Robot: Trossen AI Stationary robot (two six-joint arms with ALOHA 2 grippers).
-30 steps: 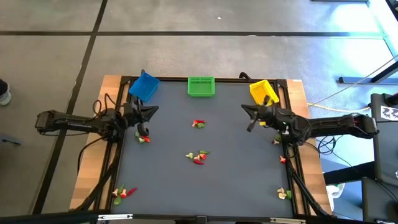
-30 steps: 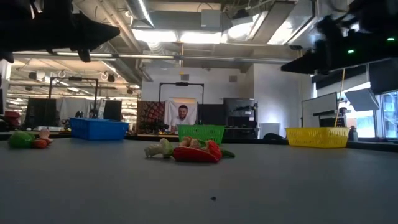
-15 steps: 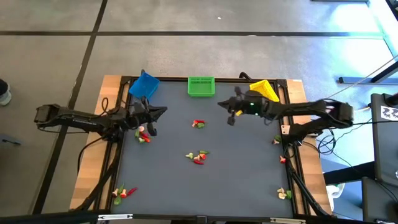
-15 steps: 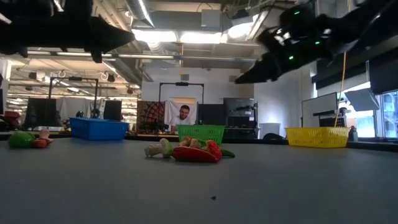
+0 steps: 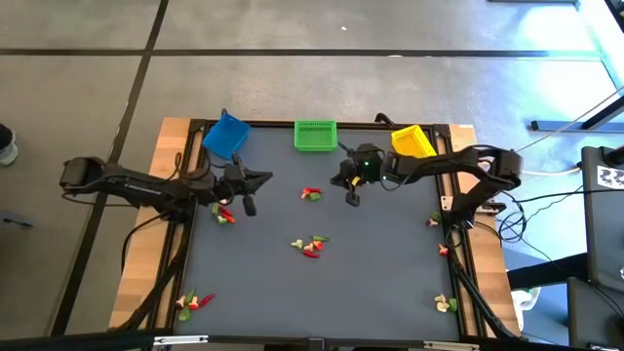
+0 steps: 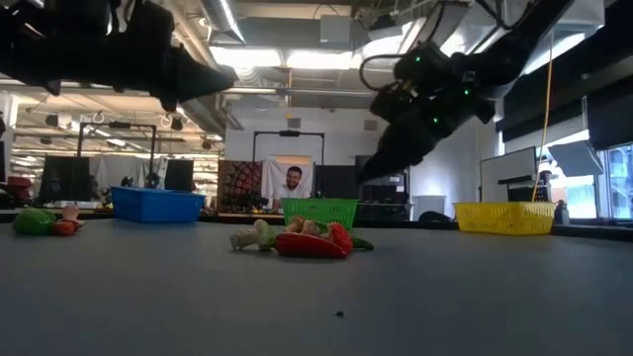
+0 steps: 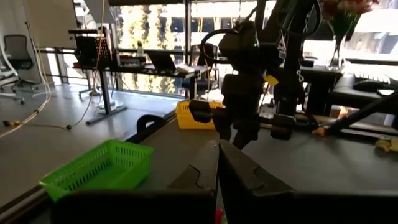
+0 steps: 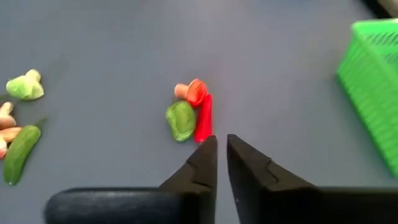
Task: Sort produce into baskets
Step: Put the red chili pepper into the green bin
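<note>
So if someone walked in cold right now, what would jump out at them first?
Probably the three baskets along the table's far edge: blue, green, yellow. Next, the two arms reaching toward the middle, the right gripper still short of a small red and green produce cluster with its fingers slightly apart, the left gripper shut. More clusters lie scattered over the dark table.

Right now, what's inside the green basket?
From above, the green basket shows only its green floor, with no produce visible inside. In the low view its slatted front wall hides the inside.
</note>
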